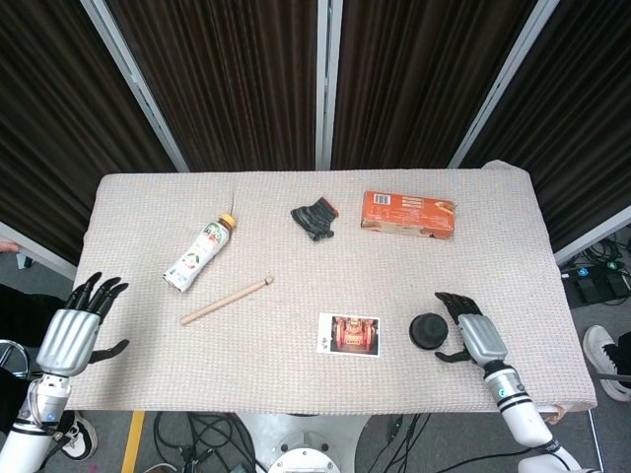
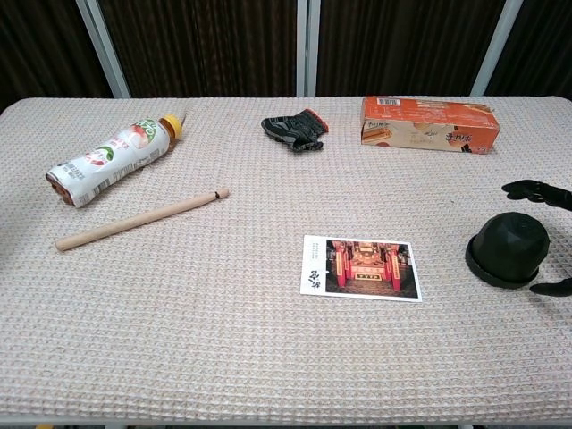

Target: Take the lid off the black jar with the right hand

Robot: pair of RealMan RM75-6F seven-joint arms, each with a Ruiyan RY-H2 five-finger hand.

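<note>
On table, head view: cloth-covered table (image 1: 296, 266), seen from above.
Black jar: black jar (image 1: 429, 331) w/ lid on, near front edge, at 4 o'clock from table centre.
Right hand: right hand (image 1: 473, 335) just beside jar at its 3 o'clock, fingers spread, holding nothing; thumb tip near jar's front side, contact can't tell.
Left hand: left hand (image 1: 73, 337) at table's front-left corner, 8 o'clock, fingers spread, empty.
Postcard: postcard (image 1: 349, 333) just at 9 o'clock of jar, flat.
Others: bottle (image 1: 199, 254) lying at 10 o'clock; wooden stick (image 1: 226, 301) below it; dark glove (image 1: 315, 218) at 12; orange box (image 1: 408, 214) at 1.
Chest view, jar: jar (image 2: 508, 249) at right, lid domed, on.
Right hand: only fingers (image 2: 534, 190) past jar at frame edge, thumb tip at jar's near-right; apart, nothing gripped.
Left hand: not seen in this view.
Others: postcard (image 2: 362, 267), stick (image 2: 141, 219), bottle (image 2: 111, 159), glove (image 2: 295, 130), box (image 2: 429, 124).
</note>
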